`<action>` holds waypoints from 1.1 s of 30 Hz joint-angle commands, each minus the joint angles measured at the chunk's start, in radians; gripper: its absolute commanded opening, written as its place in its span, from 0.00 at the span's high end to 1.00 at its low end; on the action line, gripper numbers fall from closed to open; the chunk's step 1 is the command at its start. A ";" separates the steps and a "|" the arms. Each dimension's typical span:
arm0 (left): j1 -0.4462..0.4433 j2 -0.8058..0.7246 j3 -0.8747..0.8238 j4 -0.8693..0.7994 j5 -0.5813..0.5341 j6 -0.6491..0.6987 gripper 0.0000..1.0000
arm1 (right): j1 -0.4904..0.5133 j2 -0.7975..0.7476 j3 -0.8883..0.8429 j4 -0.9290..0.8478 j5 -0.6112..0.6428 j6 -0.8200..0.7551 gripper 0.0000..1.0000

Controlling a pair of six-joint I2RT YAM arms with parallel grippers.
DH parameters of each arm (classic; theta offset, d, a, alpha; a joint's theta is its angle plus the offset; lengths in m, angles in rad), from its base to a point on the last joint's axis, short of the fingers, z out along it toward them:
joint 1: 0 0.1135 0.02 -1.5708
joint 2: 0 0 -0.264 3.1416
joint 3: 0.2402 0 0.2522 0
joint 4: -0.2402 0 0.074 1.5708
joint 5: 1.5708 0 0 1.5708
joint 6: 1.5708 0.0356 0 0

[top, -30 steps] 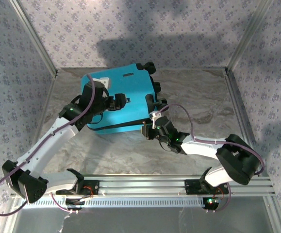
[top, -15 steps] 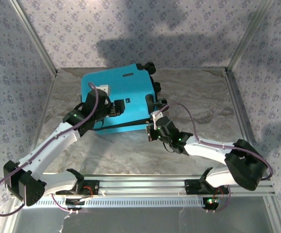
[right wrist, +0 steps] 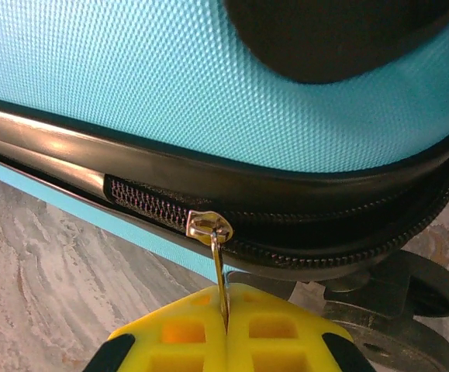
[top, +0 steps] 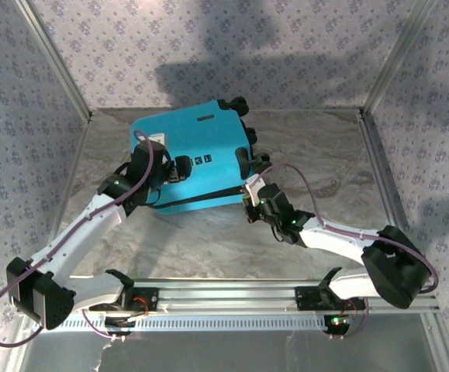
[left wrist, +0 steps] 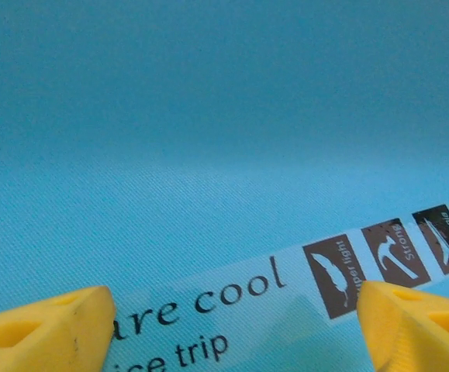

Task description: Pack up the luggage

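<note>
The turquoise luggage (top: 201, 139) lies flat at the back of the table, wheels to the right. My left gripper (top: 184, 167) hovers just over its lid, open. In the left wrist view the yellow fingertips (left wrist: 46, 329) stand wide apart on either side of a label sticker (left wrist: 286, 291) on the luggage (left wrist: 208, 116). My right gripper (top: 249, 203) is at the luggage's near right corner. It (right wrist: 226, 322) is shut on the metal zipper pull (right wrist: 219, 267), which hangs from the slider (right wrist: 208, 225) on the black zipper track. The zipper is unzipped right of the slider.
A black wheel (right wrist: 414, 291) sits just right of the right gripper. Metal frame posts and patterned walls close in the marble table (top: 317, 155) on three sides. Bare tabletop lies in front of and to the right of the luggage.
My right gripper has shut on the zipper pull and shifted a little to the right along the luggage's front edge. The left gripper stayed open over the lid, which sits lower.
</note>
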 commanded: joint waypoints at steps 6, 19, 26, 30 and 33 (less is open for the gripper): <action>0.027 0.048 0.066 -0.015 0.103 0.119 0.20 | -0.080 -0.056 -0.070 0.081 -0.084 -0.068 1.00; -0.212 0.386 0.474 0.047 0.346 0.482 0.18 | -0.166 -0.143 -0.167 0.195 -0.341 -0.103 1.00; -0.304 0.628 0.748 -0.109 0.385 0.687 0.22 | -0.171 -0.140 -0.170 0.208 -0.358 -0.102 1.00; -0.310 0.758 0.886 -0.194 0.387 0.752 0.26 | -0.171 -0.138 -0.171 0.215 -0.366 -0.096 1.00; -0.313 0.836 0.994 -0.249 0.396 0.784 0.26 | -0.171 -0.137 -0.171 0.216 -0.372 -0.093 1.00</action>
